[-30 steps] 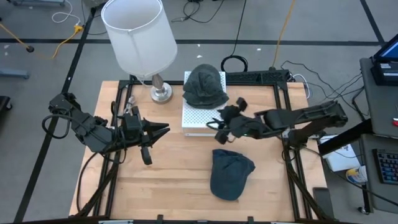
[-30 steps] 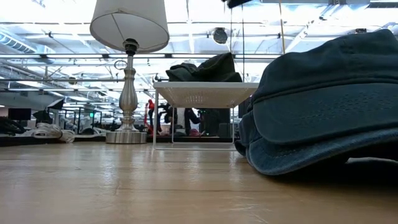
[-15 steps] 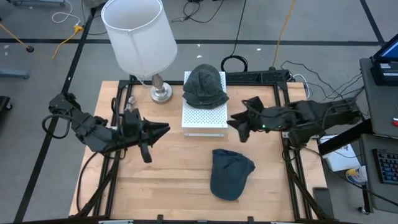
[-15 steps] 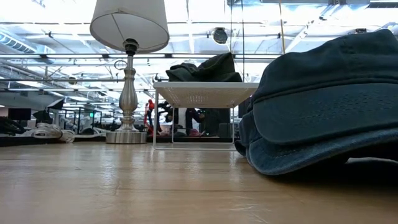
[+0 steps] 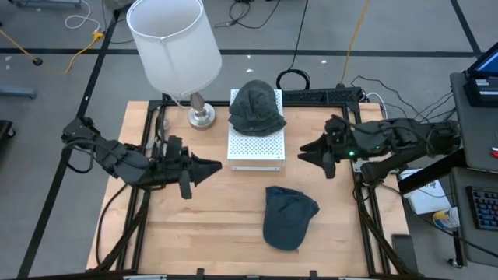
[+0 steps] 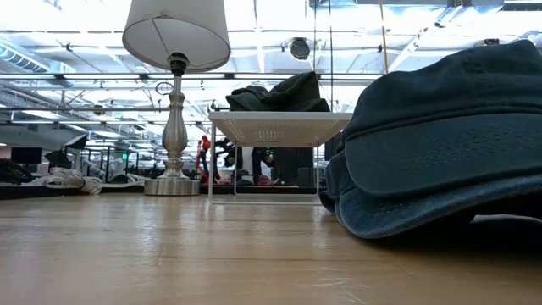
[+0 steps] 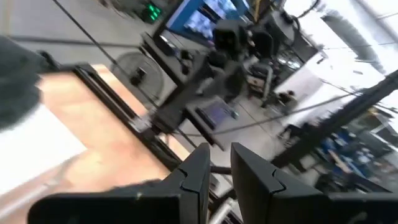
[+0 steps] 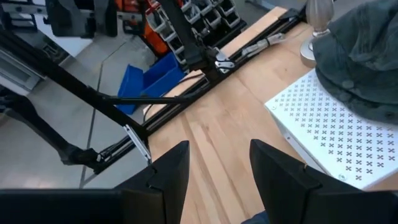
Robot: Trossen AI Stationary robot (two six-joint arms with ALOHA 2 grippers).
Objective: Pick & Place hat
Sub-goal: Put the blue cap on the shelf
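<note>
The wooden table [image 5: 226, 225] carried a white perforated stand [image 5: 256, 146] with a dark hat [image 5: 256, 107] on it; the blue cap [image 5: 289, 217] lay loose nearby. My right gripper [image 5: 305, 153] hung spread and empty, my left gripper [image 5: 208, 166] nearly pinched together, also empty. I judged I should descend squarely over the cap's crown and grip fabric, not brim.

Blue denim-like cap [image 5: 289, 218], dark grey hat [image 5: 256, 107] on white cross-patterned stand [image 5: 255, 148]

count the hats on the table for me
2: a dark grey hat on the white perforated stand beside the lamp, and a blue cap lying on the wooden tabletop.
</note>
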